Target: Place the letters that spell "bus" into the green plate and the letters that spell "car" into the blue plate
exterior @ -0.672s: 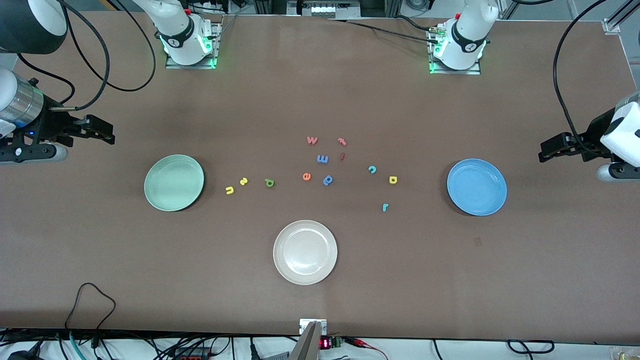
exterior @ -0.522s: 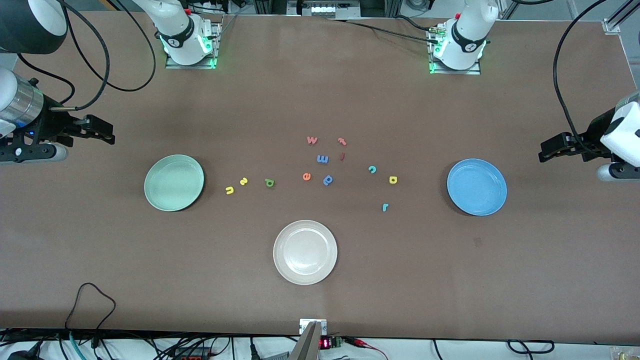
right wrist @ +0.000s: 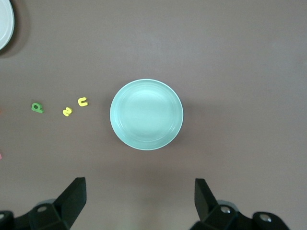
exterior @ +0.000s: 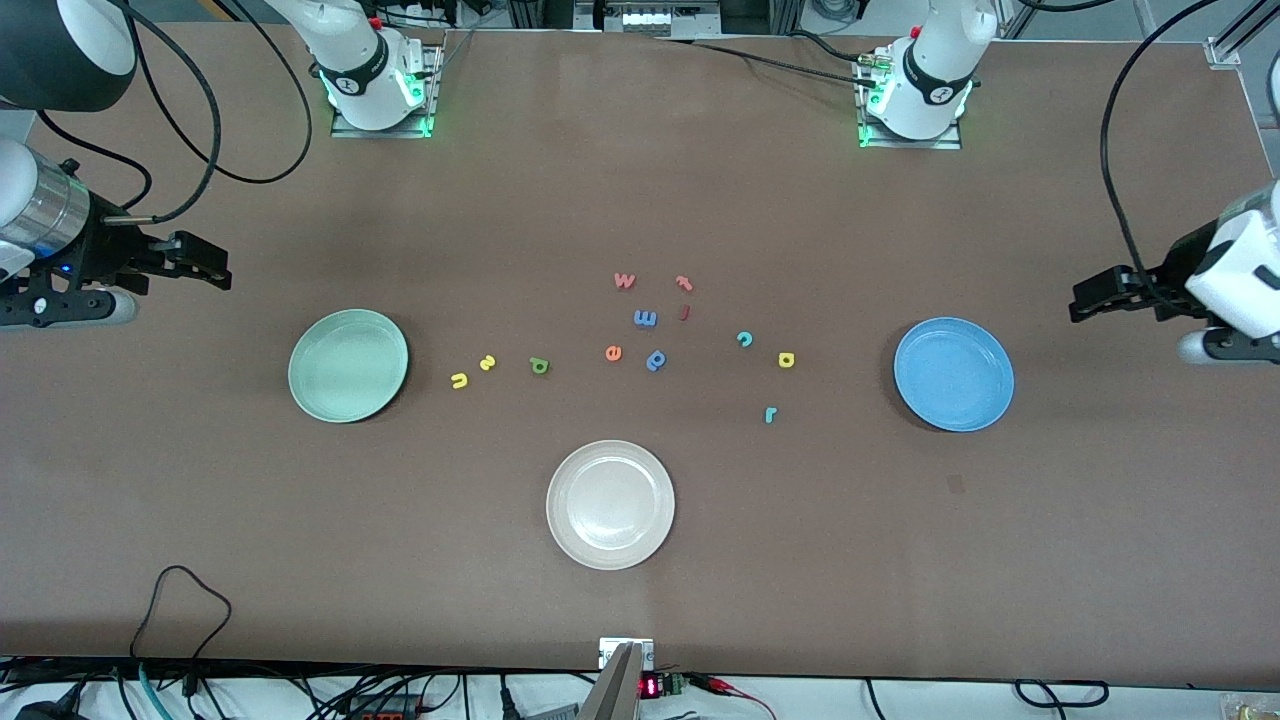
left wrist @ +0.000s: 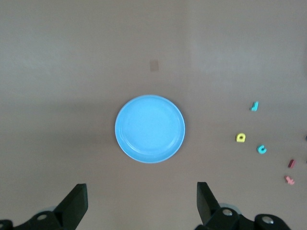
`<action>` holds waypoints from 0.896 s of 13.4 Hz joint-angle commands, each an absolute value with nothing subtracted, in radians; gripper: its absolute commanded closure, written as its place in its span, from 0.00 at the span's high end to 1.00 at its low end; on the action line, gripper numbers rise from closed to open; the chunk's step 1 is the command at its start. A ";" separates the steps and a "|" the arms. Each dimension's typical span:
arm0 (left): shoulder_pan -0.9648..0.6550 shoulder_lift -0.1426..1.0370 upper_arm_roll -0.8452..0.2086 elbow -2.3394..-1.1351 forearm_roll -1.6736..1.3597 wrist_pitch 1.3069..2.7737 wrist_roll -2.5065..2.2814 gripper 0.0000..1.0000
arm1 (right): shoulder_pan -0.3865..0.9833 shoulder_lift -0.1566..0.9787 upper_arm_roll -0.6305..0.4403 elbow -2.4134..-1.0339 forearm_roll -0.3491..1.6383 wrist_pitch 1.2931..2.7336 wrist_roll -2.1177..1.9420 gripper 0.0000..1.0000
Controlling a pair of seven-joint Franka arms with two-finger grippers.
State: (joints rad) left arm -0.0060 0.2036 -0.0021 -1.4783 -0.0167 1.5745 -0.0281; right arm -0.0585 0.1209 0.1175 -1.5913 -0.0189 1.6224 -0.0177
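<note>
Foam letters lie flat and scattered on the matte brown table (exterior: pixel 640 180), between the green plate (exterior: pixel 348 365) and the blue plate (exterior: pixel 954 374), both smooth round dishes with raised rims and nothing in them. The yellow u (exterior: pixel 459 380), yellow s (exterior: pixel 487 363) and dark green b (exterior: pixel 539 366) sit in a row just beside the green plate; the teal c (exterior: pixel 744 339), squarish yellow a (exterior: pixel 786 360) and teal r (exterior: pixel 769 414) lie nearer the blue one. Only the front view takes in the whole white plate (exterior: pixel 610 505) and the middle cluster with the orange e (exterior: pixel 613 352) and blue p (exterior: pixel 656 360). The left wrist view looks straight down on the blue plate, ahead of the left gripper (left wrist: pixel 142 203), whose dark fingers stand spread wide and hold nothing. The right gripper (right wrist: pixel 140 201), likewise spread and unladen, hangs over bare table with the green plate just ahead of its fingertips.
</note>
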 commanded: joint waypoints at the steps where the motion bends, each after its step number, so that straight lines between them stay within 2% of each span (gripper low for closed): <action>1: -0.015 0.302 -0.055 -1.493 -0.026 1.589 -0.011 1.00 | -0.016 0.181 0.118 -1.592 -0.006 1.628 -0.029 1.00; 3: -0.053 0.379 -0.069 -1.489 -0.026 1.647 -0.011 1.00 | 0.038 0.221 0.118 -1.592 -0.006 1.650 -0.028 1.00; 6: -0.141 0.489 -0.071 -1.482 -0.040 1.744 -0.012 1.00 | 0.121 0.311 0.118 -1.618 -0.009 1.773 0.015 1.00; 9: -0.259 0.609 -0.071 -1.480 -0.044 1.926 -0.034 1.00 | 0.187 0.328 0.115 -1.779 -0.014 2.024 0.087 1.00; 12: -0.330 0.692 -0.071 -1.468 -0.045 2.060 -0.086 0.96 | 0.204 0.365 0.117 -1.867 -0.015 2.199 0.095 1.00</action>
State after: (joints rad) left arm -0.2961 0.6382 -0.0831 -1.5102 -0.0244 2.0073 -0.0651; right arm 0.1905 0.3726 0.1236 -1.7966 -0.0165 2.1062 0.0827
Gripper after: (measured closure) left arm 0.018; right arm 0.000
